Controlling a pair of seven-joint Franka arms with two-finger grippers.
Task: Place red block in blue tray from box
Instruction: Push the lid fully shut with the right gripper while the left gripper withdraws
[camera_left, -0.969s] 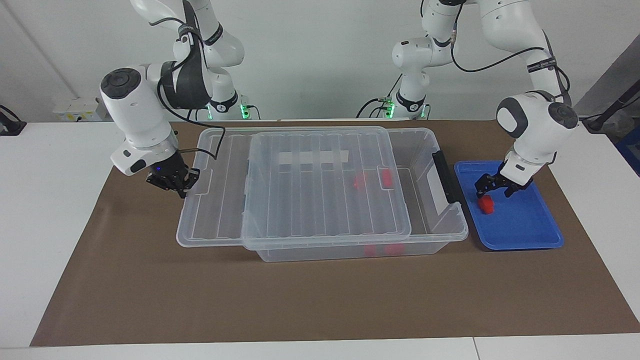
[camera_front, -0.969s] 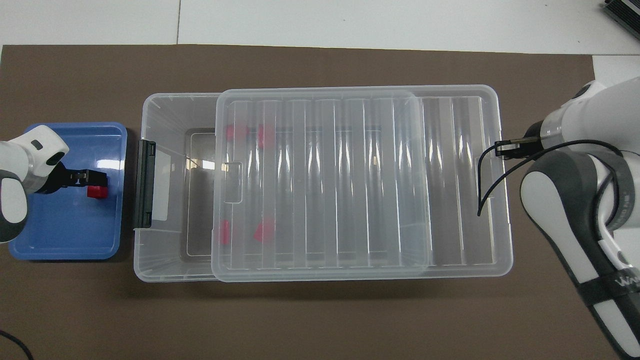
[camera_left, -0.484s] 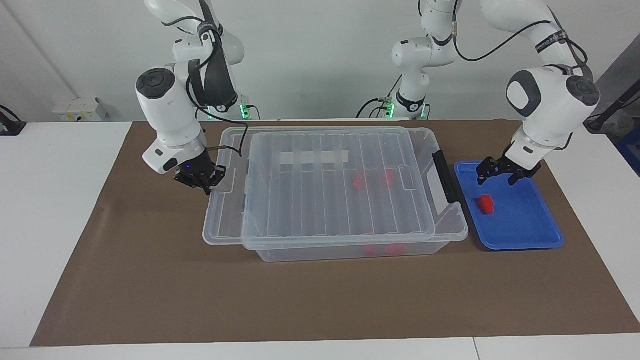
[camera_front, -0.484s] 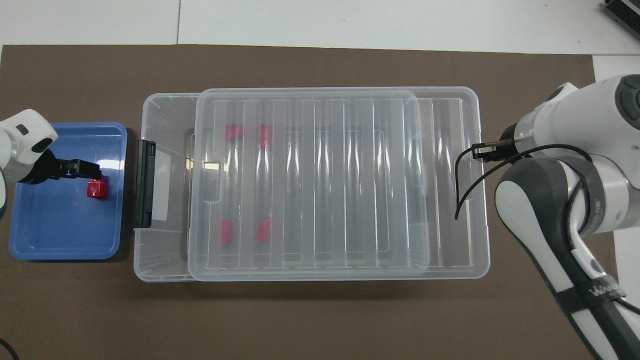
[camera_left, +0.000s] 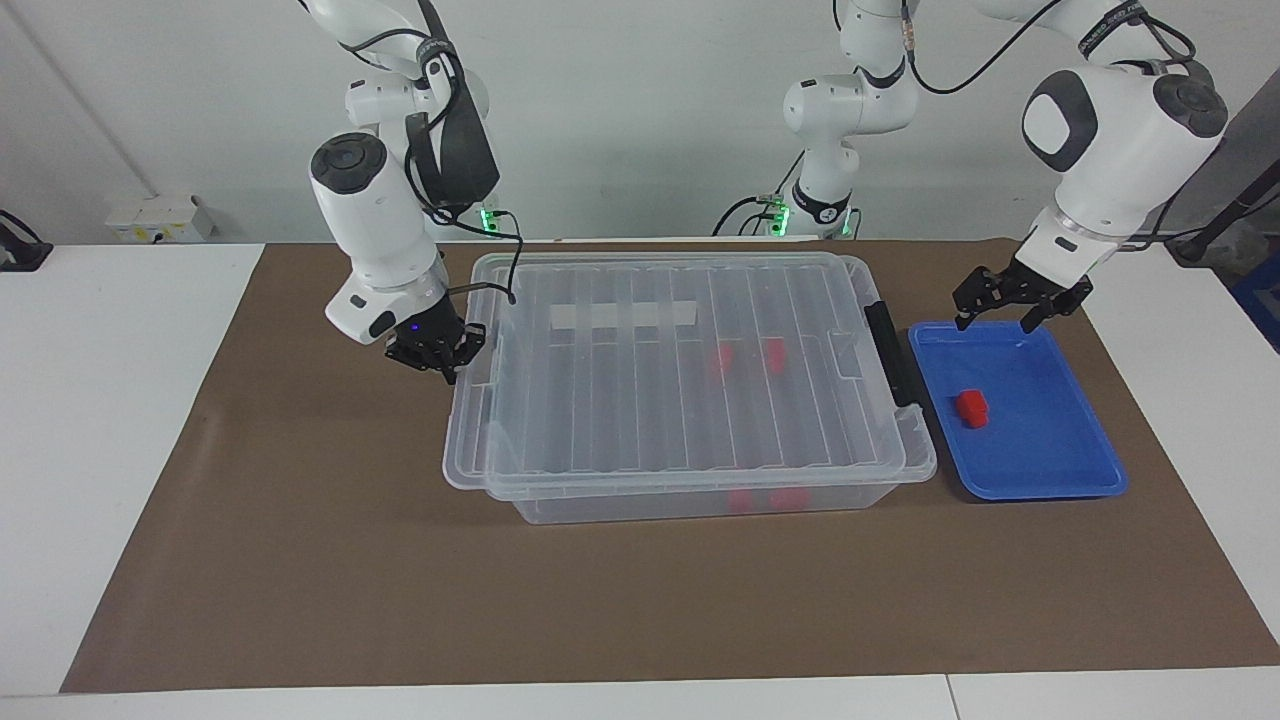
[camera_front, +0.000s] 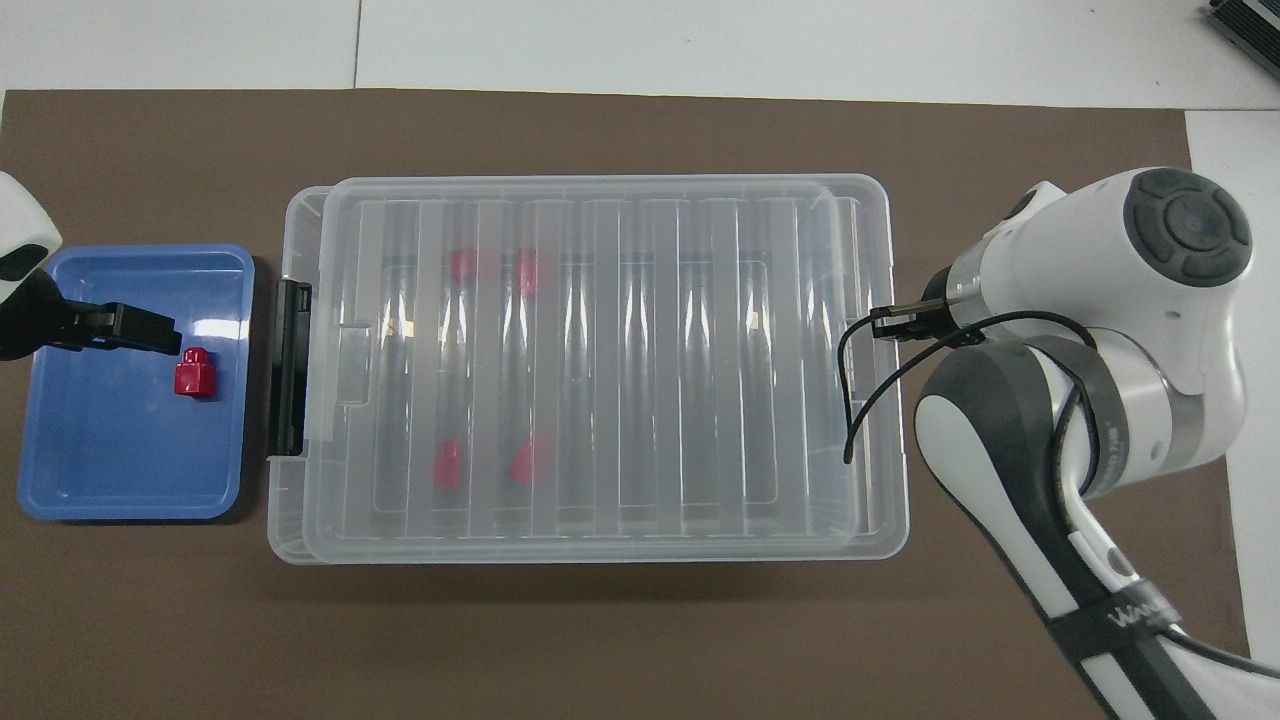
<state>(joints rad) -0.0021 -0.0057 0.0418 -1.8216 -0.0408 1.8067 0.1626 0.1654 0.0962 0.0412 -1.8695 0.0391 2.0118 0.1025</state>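
Red block (camera_left: 971, 408) lies alone in the blue tray (camera_left: 1040, 470), which you see sitting just beside the latch end of the box (camera_left: 690, 500) on the counter (camera_left: 300, 580). Your left pincer (camera_left: 1010, 300) hangs high above the tray, fingers spread and holding nothing. Your right pincer (camera_left: 437, 350) is at the lid's (camera_left: 650, 400) edge at the right arm's end; you cannot tell its fingers' state.
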